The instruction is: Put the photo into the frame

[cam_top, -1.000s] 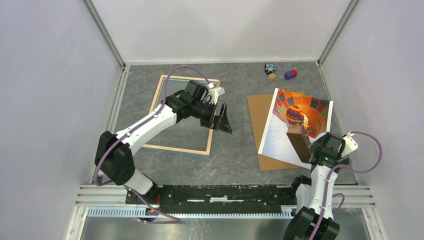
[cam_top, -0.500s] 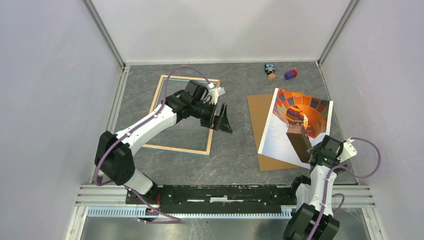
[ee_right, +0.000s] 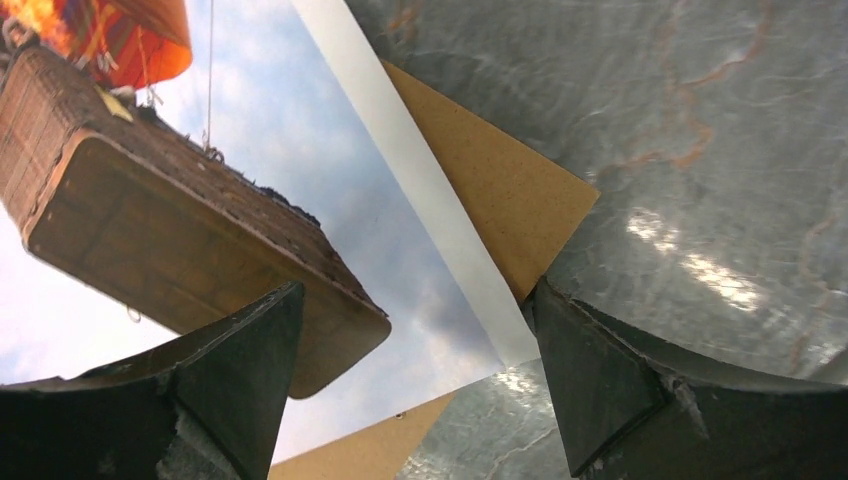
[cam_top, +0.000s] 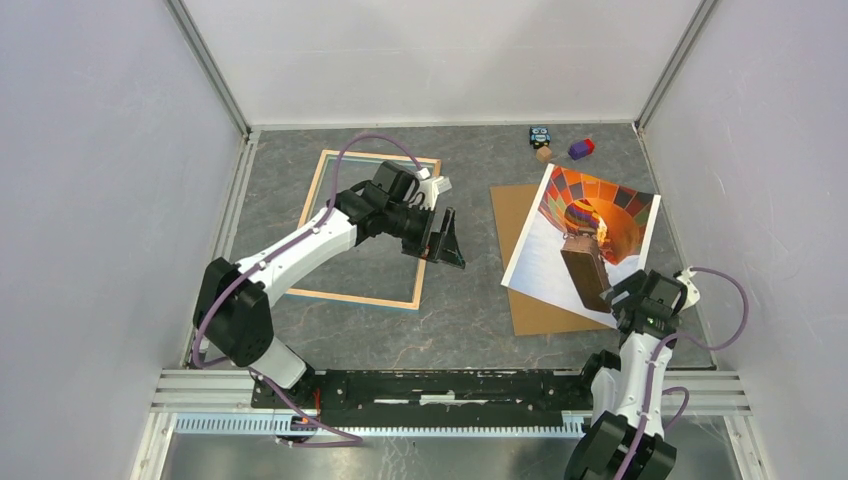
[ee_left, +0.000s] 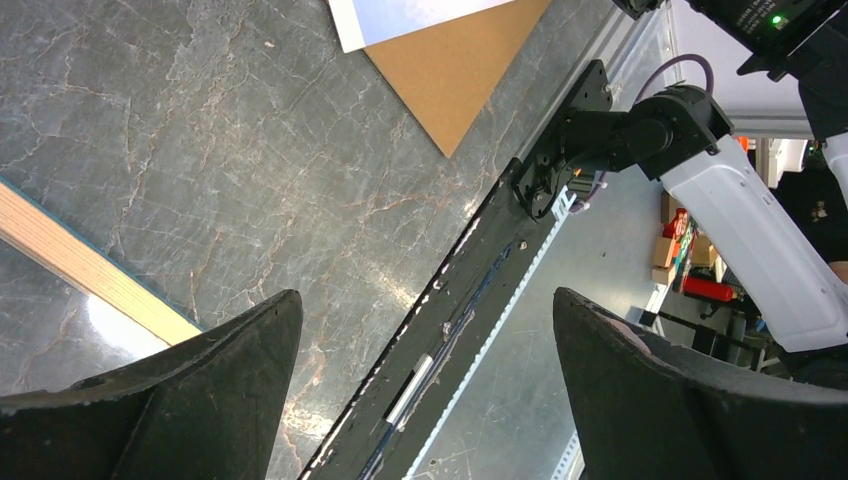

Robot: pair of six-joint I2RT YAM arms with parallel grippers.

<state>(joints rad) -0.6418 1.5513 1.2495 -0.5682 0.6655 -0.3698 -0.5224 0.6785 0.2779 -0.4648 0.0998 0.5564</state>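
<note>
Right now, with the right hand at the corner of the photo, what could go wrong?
1. The right hand stands open around the near corner of the photo, which rests on the brown board. Closing could crease the thin print or catch the board too.
2. The left hand hangs open at the right edge of the frame, so a carried photo might strike that arm.

The photo has been shifted left and toward the far wall, and the hardboard sheet beneath nudged likewise. The right gripper has been drawn left.
</note>
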